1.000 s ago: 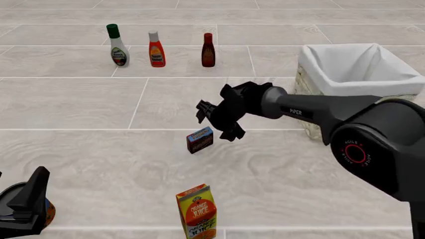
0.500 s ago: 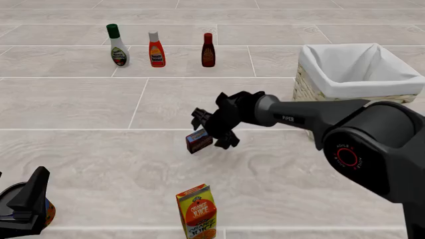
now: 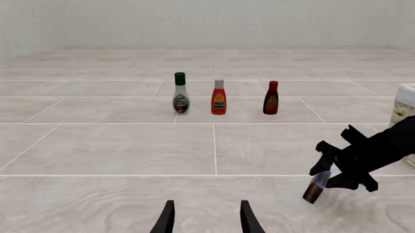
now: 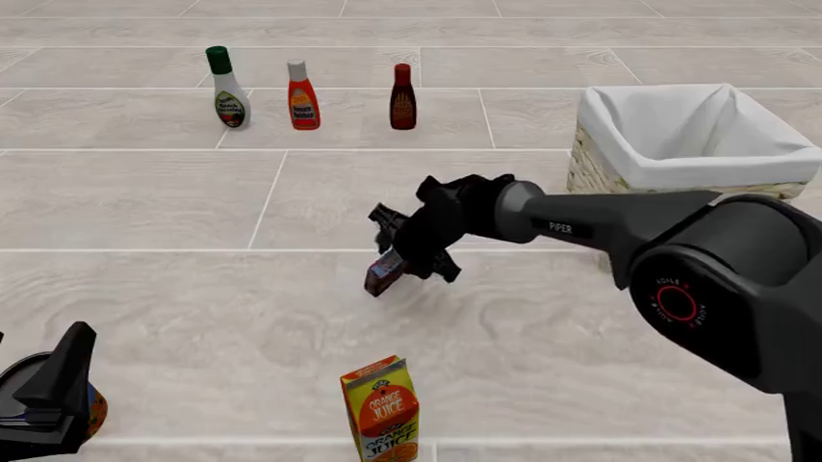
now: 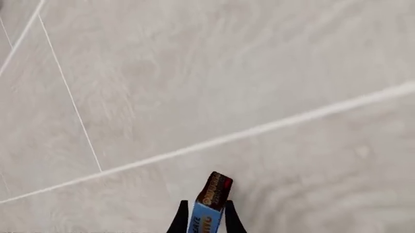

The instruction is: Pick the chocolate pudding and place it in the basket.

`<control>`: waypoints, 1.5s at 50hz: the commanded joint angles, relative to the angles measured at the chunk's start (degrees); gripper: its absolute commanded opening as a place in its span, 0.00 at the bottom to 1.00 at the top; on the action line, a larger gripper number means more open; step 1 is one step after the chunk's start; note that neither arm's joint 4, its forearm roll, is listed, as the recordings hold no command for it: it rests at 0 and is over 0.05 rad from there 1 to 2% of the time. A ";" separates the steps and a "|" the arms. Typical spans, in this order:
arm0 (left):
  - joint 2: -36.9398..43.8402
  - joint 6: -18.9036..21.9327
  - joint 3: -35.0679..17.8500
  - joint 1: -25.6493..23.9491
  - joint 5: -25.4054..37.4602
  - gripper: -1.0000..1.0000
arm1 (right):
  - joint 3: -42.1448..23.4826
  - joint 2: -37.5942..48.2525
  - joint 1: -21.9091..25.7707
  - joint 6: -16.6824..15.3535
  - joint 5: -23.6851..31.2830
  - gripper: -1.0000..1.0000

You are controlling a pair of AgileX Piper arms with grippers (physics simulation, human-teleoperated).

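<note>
Now my right claw (image 4: 389,258) has closed on the pudding (image 4: 381,272) and tipped it off the floor's middle, so the carry to the far-right basket (image 4: 680,135) can begin; my left claw (image 3: 206,219) idles open.

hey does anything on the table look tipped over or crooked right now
Yes: the chocolate pudding is tilted off upright, pinched in the right gripper. The orange juice carton and the three bottles stand upright.
</note>
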 commanded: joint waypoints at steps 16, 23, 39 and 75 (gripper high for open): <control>0.00 0.00 0.00 0.00 0.00 1.00 | -2.08 -7.88 -9.27 -16.02 0.98 0.00; 0.00 0.00 0.00 0.00 0.00 1.00 | -2.28 -9.97 -9.30 -17.94 0.77 0.00; 0.00 0.00 0.00 0.00 0.00 1.00 | -2.51 -16.04 -9.30 -23.29 -0.18 0.00; 0.00 0.00 0.00 0.00 0.00 1.00 | 0.94 -32.20 -20.68 -37.46 -4.99 0.00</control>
